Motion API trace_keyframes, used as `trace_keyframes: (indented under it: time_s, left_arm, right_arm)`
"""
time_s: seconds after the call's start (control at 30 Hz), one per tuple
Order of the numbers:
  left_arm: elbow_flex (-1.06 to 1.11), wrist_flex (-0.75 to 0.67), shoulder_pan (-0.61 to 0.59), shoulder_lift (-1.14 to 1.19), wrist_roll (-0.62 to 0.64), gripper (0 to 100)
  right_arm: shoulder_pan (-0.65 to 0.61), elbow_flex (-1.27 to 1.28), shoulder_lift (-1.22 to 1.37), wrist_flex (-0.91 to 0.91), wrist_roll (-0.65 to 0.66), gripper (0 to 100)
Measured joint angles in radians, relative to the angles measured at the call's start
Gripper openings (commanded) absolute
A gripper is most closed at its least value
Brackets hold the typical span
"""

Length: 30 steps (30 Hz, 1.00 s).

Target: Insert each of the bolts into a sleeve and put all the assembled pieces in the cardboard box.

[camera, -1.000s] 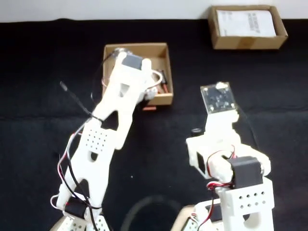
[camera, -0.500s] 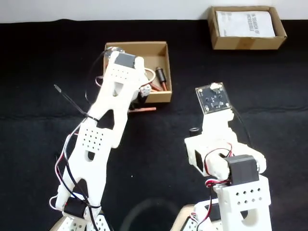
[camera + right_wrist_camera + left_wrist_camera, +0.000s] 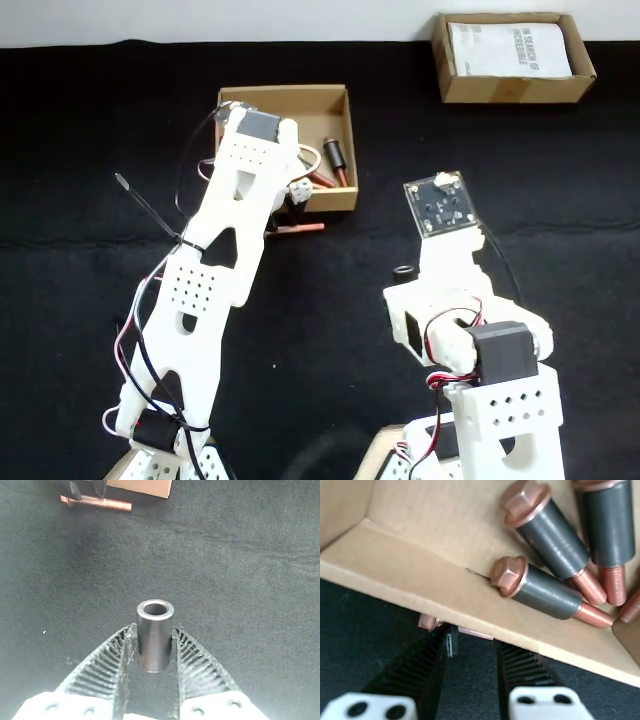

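Observation:
A copper bolt (image 3: 296, 228) lies on the black mat just outside the cardboard box (image 3: 345, 125). My left gripper (image 3: 472, 641) hangs open over that bolt (image 3: 431, 622), its shank crossing between the black fingers (image 3: 427, 672). Inside the box (image 3: 410, 575) lie several assembled pieces, copper bolts in dark sleeves (image 3: 542, 587). My right gripper (image 3: 154, 647) is shut on an upright grey sleeve (image 3: 155, 632), bore facing up, held above the mat at some distance from the bolt (image 3: 95, 503). The sleeve (image 3: 405, 271) shows beside the right arm in the high view.
A second cardboard box (image 3: 515, 88) holding a white sheet stands at the back right. Black mat (image 3: 480, 160) stretches between the two boxes and around both arms. A thin black cable (image 3: 150, 210) lies left of the left arm.
My left arm has barely moved, its gripper still down by the bolt on the mat. The right arm with the sleeve has stayed in place.

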Motion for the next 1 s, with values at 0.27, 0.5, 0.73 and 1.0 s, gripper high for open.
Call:
trace_keyframes:
  time_s: [0.27, 0.5, 0.73, 1.0]
  left_arm:
    - [0.157, -0.008, -0.002, -0.072, 0.0, 14]
    - [0.298, -0.009, 0.006, -0.126, 0.005, 14]
    - [0.417, -0.009, 0.034, -0.204, 0.002, 15]
    - [0.508, -0.009, 0.061, -0.227, 0.002, 15]
  right_arm:
    - [0.0, 0.0, 0.005, 0.0, 0.0, 0.8]
    - [0.0, 0.0, 0.068, 0.0, 0.0, 0.8]
    - [0.0, 0.0, 0.077, 0.0, 0.0, 0.8]
    - [0.0, 0.0, 0.077, -0.006, 0.026, 0.8]
